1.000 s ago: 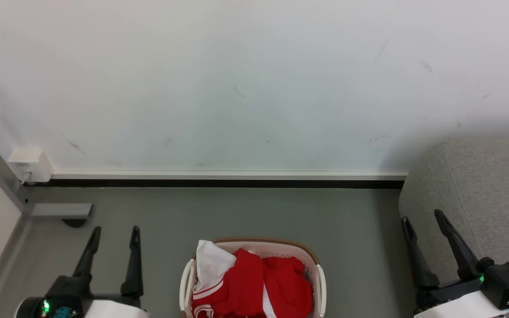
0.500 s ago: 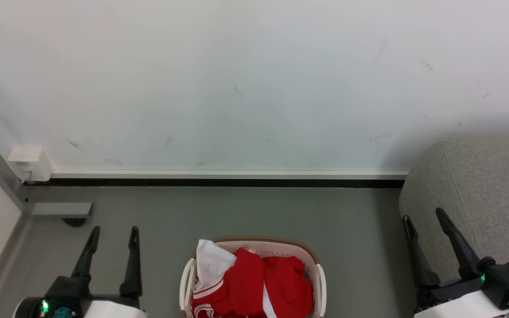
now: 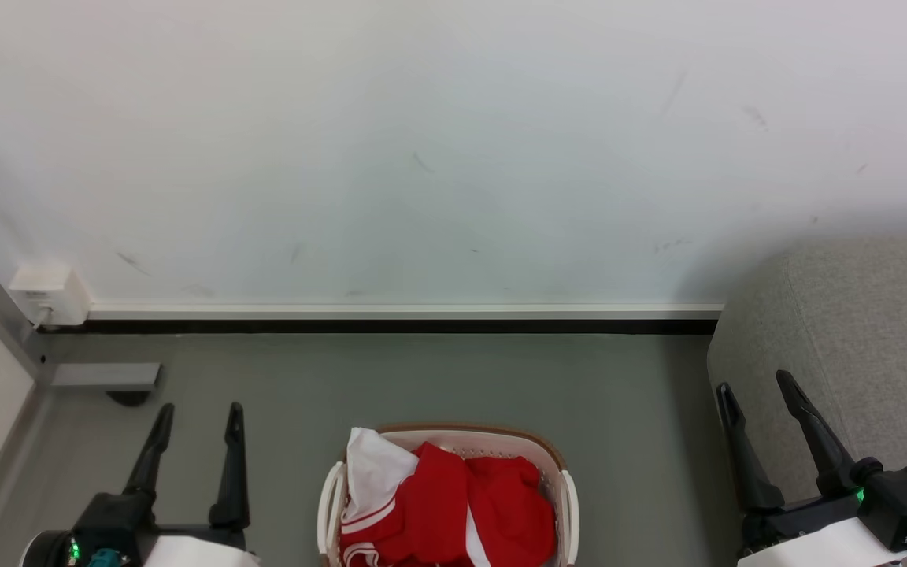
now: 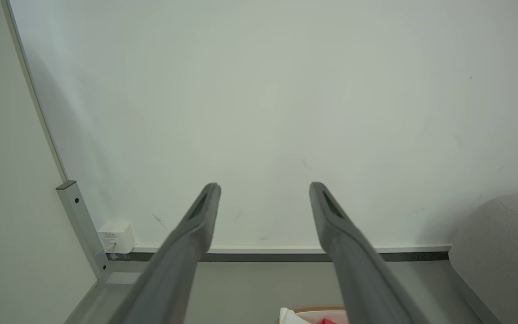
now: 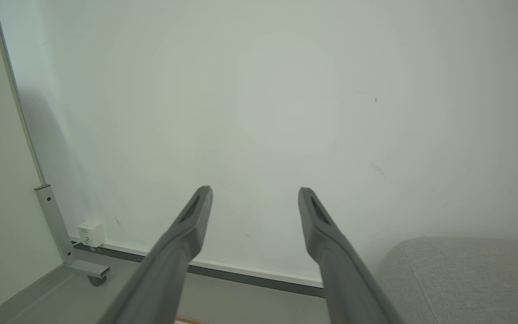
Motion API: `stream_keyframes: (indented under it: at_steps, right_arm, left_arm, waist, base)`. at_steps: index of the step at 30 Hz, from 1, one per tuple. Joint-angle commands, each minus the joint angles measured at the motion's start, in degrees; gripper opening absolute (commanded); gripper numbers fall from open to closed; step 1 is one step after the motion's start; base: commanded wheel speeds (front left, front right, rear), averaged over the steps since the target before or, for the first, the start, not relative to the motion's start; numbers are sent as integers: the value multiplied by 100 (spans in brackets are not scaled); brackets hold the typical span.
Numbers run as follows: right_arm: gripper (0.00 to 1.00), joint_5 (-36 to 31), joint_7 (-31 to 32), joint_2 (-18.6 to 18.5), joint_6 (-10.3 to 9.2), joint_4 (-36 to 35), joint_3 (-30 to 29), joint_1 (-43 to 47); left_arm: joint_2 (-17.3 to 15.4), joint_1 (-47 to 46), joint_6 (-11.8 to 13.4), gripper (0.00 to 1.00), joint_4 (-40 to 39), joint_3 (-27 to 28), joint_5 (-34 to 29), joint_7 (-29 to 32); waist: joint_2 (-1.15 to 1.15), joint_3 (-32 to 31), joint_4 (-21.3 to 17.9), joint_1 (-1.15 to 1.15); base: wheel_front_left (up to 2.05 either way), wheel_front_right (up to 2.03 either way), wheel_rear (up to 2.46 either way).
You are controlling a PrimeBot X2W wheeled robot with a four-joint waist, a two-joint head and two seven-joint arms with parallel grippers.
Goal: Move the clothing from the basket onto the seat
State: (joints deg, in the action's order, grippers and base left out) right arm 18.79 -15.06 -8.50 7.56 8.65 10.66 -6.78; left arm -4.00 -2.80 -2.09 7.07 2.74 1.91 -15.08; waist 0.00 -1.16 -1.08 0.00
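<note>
both spread: left gripper (image 3: 199,407), right gripper (image 3: 753,381)

The floor (image 3: 422,378) is a plain grey-green surface that runs back to a white wall, where a white skirting strip (image 3: 406,318) with a dark line under it marks the edge. Three things stand directly on it. The oval white basket (image 3: 571,504), with a brown rim band, stands in the near middle, well apart from the wall. At the right stands the light grey upholstered seat (image 3: 855,331), with its rounded corner just beside the skirting strip. At the far left a flat grey metal foot (image 3: 105,375) lies along the floor (a dark wheel (image 3: 129,398) shows under it), near the wall.
</note>
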Motion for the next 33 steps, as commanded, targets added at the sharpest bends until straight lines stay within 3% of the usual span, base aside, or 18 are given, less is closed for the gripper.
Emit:
stream_keyframes:
  at_steps: [1,14,33]
  right_arm:
    - [100,40,-16,22,-14,-19,-23,-47]
    - [100,67,-11,-28,-14,-83,-14,-206]
    - [100,91,-8,-43,-14,-453,-50,-1101]
  left_arm:
    - [8,17,-17,100,-19,19,72,-13]
    - [59,-68,-111,100,-182,164,158,-10]
    - [83,-901,-330,100,22,252,310,-10]
  waist:
    - [0,5,-5,0]
    - [0,272,-188,0]
    - [0,1609,-623,0]
  base:
    - [0,0,0]
    - [0,0,0]
    - [0,0,0]
